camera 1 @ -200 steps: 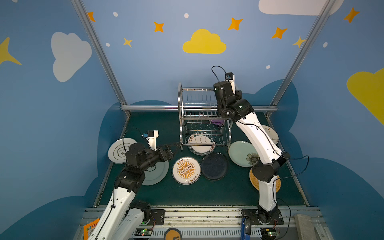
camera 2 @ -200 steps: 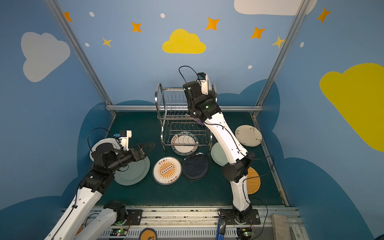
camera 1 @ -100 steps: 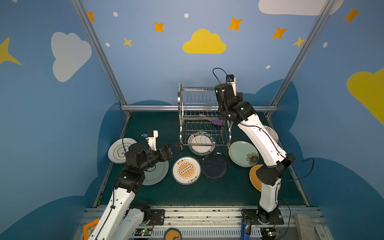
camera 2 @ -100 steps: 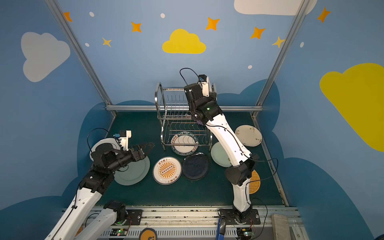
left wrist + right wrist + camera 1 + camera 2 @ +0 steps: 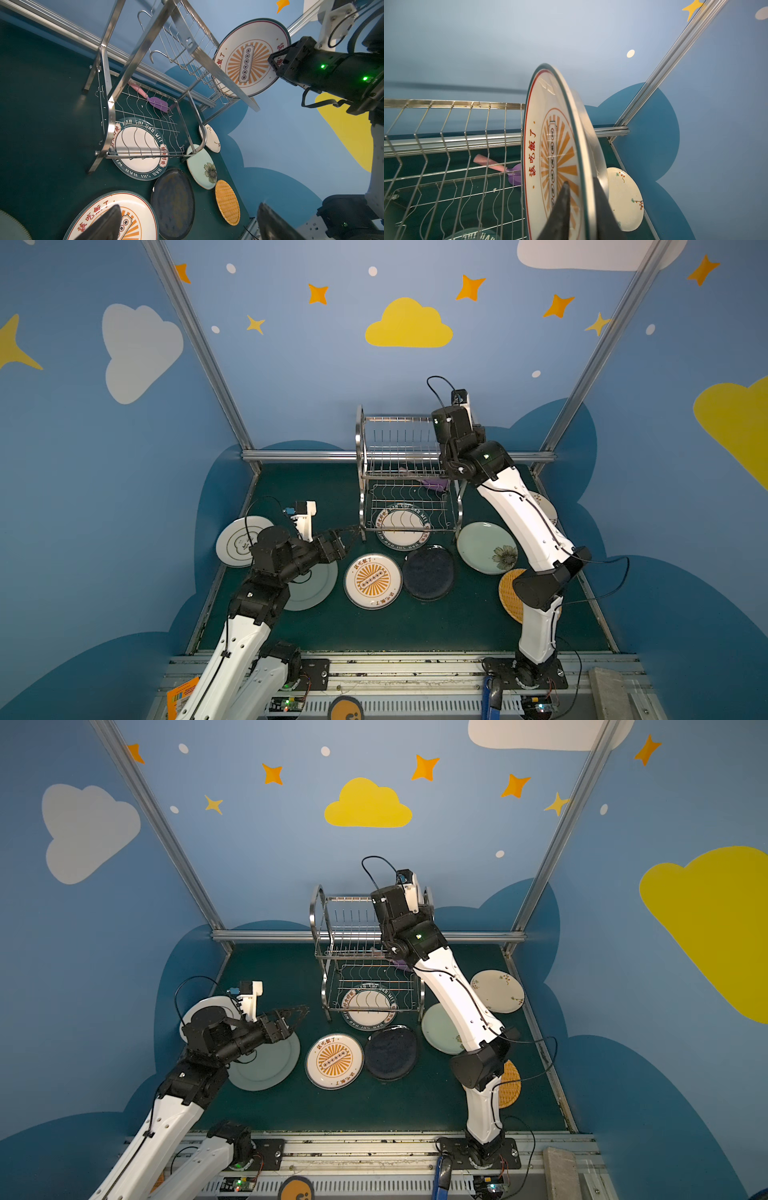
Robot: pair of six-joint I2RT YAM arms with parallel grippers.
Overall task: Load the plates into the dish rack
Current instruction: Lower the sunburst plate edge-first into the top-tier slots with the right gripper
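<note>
Blue walls (image 5: 299,377) painted with a yellow cloud (image 5: 408,325), a white cloud (image 5: 137,352), orange stars (image 5: 470,286); aluminium posts (image 5: 199,348) edge the dark green bench (image 5: 374,630).

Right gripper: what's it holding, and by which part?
The right gripper has its jaws astride the rim of the sunburst plate standing in the upper tier of the dish rack; whether they actually clamp it cannot be told.

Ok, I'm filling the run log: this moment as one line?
right gripper: astride sunburst plate rim, grip unclear; plate: on edge, dish rack upper tier; left gripper: open, empty
</note>
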